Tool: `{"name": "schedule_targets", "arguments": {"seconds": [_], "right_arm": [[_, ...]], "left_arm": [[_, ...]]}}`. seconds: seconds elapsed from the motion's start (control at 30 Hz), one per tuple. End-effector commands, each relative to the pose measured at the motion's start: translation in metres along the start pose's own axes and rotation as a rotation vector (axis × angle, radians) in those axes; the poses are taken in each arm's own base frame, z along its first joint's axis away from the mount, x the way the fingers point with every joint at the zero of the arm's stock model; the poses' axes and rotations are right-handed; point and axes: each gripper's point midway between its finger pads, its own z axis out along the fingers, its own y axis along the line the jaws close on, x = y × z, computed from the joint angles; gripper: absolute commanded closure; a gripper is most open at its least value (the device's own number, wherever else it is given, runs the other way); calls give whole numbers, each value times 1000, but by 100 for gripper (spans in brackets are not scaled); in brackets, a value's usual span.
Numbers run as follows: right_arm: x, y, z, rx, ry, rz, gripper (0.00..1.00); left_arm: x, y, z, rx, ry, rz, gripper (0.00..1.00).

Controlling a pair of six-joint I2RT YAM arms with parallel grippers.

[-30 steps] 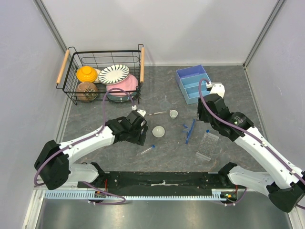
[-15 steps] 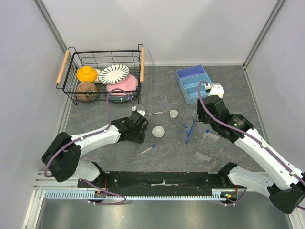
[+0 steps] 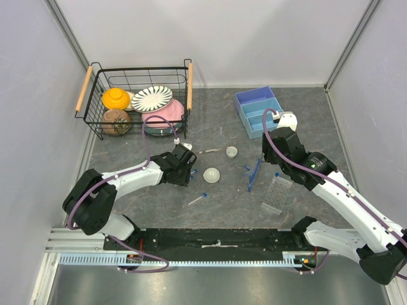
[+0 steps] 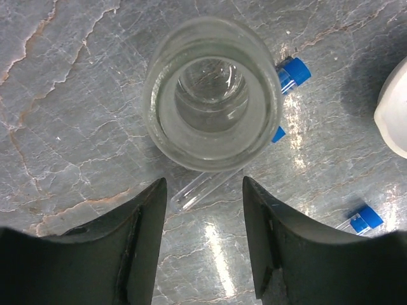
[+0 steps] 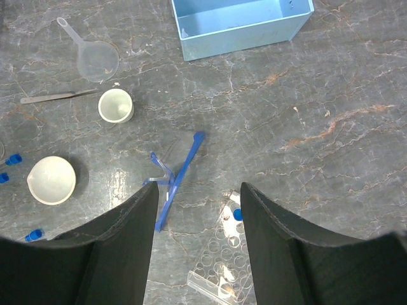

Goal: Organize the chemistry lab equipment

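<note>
"Left gripper (image 4: 203, 190)?"
"Jaws spread, low by a clear jar (image 4: 212, 101) — blue-capped tubes (image 4: 292, 70) just beside it."
"Right gripper (image 5: 198, 190)?"
"Spread too — above the blue stick tools (image 5: 175, 181), tube rack (image 5: 222, 267) near."

The grey marbled bench (image 3: 305, 121) carries a wire basket (image 3: 141, 68) far left, a blue tray (image 3: 254, 93) far right, and nearer a spatula (image 3: 212, 150), cup (image 3: 231, 152), dish (image 3: 211, 175), crossed blue sticks (image 3: 254, 175), rack (image 3: 277, 194), glass jar (image 4: 267, 108) and loose tubes (image 3: 198, 199).
</note>
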Motion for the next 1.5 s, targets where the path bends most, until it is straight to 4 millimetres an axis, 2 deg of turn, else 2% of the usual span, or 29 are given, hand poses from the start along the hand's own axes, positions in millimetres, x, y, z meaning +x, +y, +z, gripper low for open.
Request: {"name": "schedule_targets", "arguments": {"seconds": [0.0,0.3,0.43,0.77,0.9,1.0,1.03,1.1,1.17,1.2,1.23,1.3,1.33,1.43,1.47], "right_arm": [[-7,3,1,-12,-28,3,39],[-4,2,0,-10,-25,4,39],[-3,1,-2,-12,-25,7,39],[-4,-4,-12,-15,-33,23,40],[-3,-5,-16,-22,-27,32,40],[-7,-7,-21,-22,-39,40,40],[-7,-8,-22,-21,-36,39,40],[-10,-7,-25,-30,-41,42,40],[-9,-3,-27,-51,-27,36,40],[-13,-1,-29,-64,-30,34,40],[-12,4,-31,-94,-22,34,40],[-18,11,-36,-140,-29,20,40],[-19,23,-42,-218,-22,15,40],[-31,43,-60,-356,-43,11,38],[-29,59,-70,-456,-17,2,38]], "left_arm": [[-13,-7,-2,39,-43,-6,44],[3,-12,-4,85,-18,-54,53],[8,-13,-4,95,-6,-67,63],[18,-12,-11,115,-10,-91,79],[18,-18,-19,142,-8,-90,98],[18,-29,-29,186,4,-59,98],[11,-34,-35,207,-7,-40,98],[16,-45,-45,245,25,2,98],[8,-57,-59,280,15,52,98],[13,-65,-69,324,47,71,98],[5,-72,-79,356,30,87,98],[4,-85,-101,430,22,119,98],[-5,-91,-114,471,-7,139,98],[-16,-109,-156,621,-61,196,98],[-12,-118,-170,703,-46,224,98]]}}
